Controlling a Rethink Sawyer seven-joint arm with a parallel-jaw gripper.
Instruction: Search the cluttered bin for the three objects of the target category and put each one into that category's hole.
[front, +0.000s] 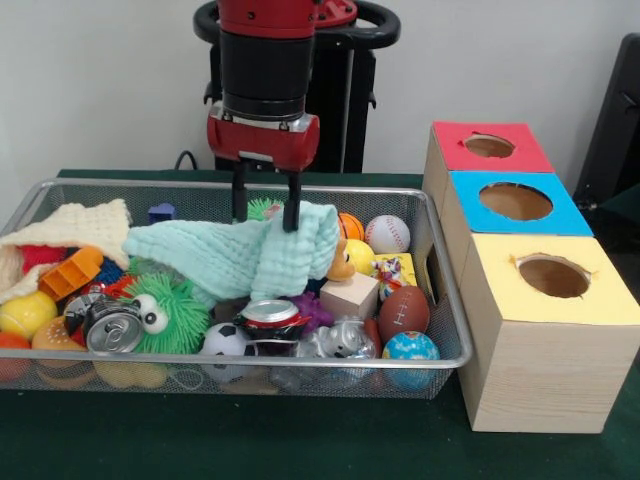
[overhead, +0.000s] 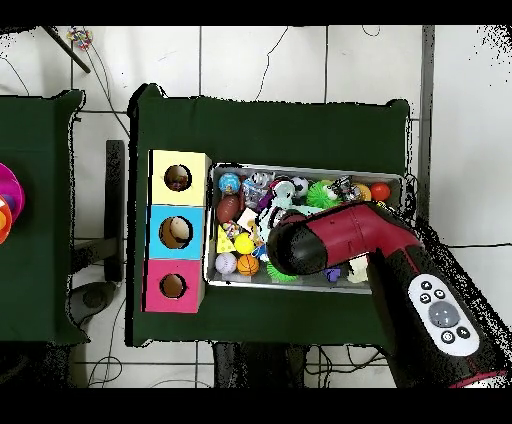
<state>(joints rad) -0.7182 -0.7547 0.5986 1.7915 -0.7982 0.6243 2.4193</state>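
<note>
The claw (front: 264, 213) is seen lowered into the wire bin (front: 455, 330), its two dark fingers planted in the upper fold of the mint cloth (front: 240, 255). The fingers are parted, with cloth bunched between and around them; whether the cloth is actually pinched cannot be told from either view. In the overhead view the arm (overhead: 340, 240) covers the middle of the bin, so the claw itself is hidden there.

The target category is not stated. If cloths are meant, a second one, the cream cloth (front: 70, 228), is noted at the bin's left end; a third is not visible. Three holed boxes are set just beside the bin's right end: red box (front: 490, 147), blue box (front: 515, 203) and yellow box (front: 552, 278). Which hole belongs to which category cannot be read.

The step in hand is judged to be the seizing of the mint cloth. It is draped over several items, including a yellow duck (front: 345, 262) and a wooden block (front: 350, 295), with a can (front: 270, 313) just below its hanging edge. A firm closure on a thick fold is advised before any lift, since a thin pinch may slip. A straight, slow rise is recommended so that the trailing cloth is freed without dragging the green toy (front: 170, 315) or balls over the rim. The cloth should be carried high enough for its tail to clear the bin wall.
</note>
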